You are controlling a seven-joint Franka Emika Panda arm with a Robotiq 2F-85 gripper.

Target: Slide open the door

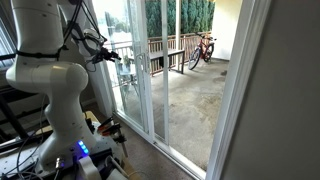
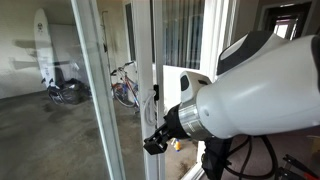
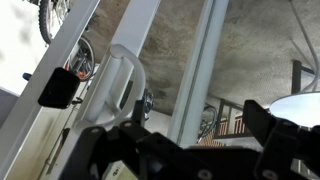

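Observation:
The door (image 3: 135, 40) is a tall glass panel in a narrow white frame. It also shows in both exterior views (image 2: 143, 60) (image 1: 128, 90). Its pale D-shaped loop handle (image 3: 120, 85) sits on the upright and shows faintly in an exterior view (image 2: 153, 100). My gripper (image 3: 190, 150) is open and empty, close in front of the door frame. The handle lies just left of the gap between the fingers, not touching them. A second white upright (image 3: 200, 70) runs up between the fingers. In one exterior view the gripper (image 1: 105, 52) (image 2: 158, 140) overlaps the upright; in the other it is short of it, to the left.
A small black box (image 3: 60, 87) is fixed to the frame left of the handle. Outside are a concrete patio, a bicycle (image 1: 203, 48), a wooden railing (image 1: 165, 55), more bikes (image 2: 125, 85) and a white board (image 2: 42, 45). The robot base and cables (image 1: 90, 150) stand indoors.

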